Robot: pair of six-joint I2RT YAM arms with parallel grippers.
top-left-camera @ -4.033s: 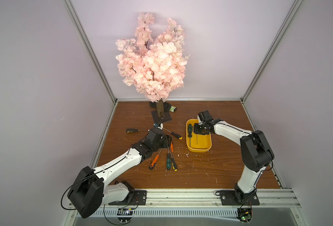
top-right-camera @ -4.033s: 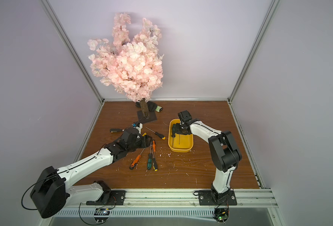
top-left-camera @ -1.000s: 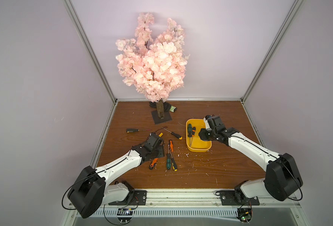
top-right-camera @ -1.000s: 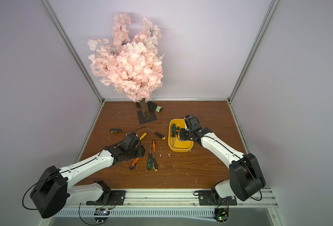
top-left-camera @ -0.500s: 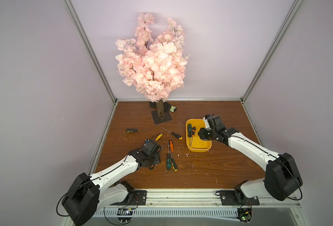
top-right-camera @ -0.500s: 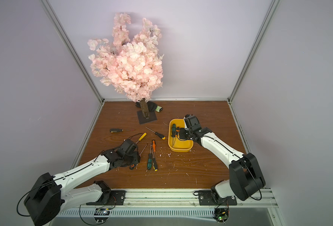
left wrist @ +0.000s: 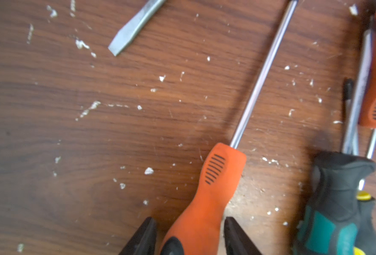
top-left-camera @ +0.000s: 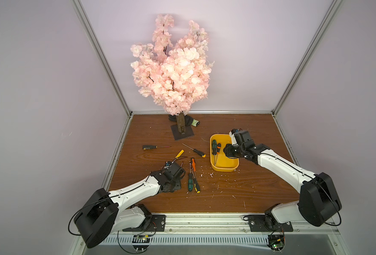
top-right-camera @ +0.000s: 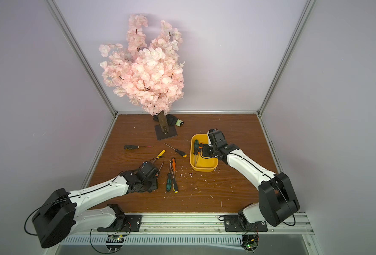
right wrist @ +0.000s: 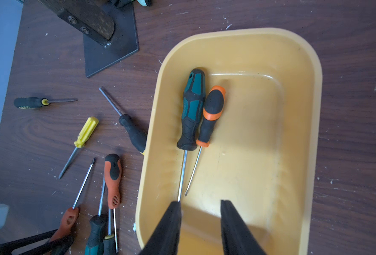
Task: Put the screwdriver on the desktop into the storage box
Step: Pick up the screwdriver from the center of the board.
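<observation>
Low on the desktop [top-left-camera: 237,198], the left pincer [left wrist: 189,237] straddles the orange screwdriver [left wrist: 215,176], one finger on each side of the handle. It is partly open: a thin strip of wood shows between one finger [left wrist: 144,236] and the grip, so there is no firm hold yet. The tool lies flat on the wood, its shaft pointing away from the pincer.

Now the right pincer [right wrist: 199,220]: it hangs over the yellow box [right wrist: 315,110], fingers a little apart, nothing between them. Inside the box two screwdrivers lie side by side, touching: a green-and-black one [right wrist: 192,110] and a smaller orange-and-black one [right wrist: 211,114].

Out on the wood in a top view are a black-handled screwdriver [top-left-camera: 148,147], a yellow-handled one [top-left-camera: 179,153] and a green one [top-left-camera: 190,184] just beside the left wrist.
</observation>
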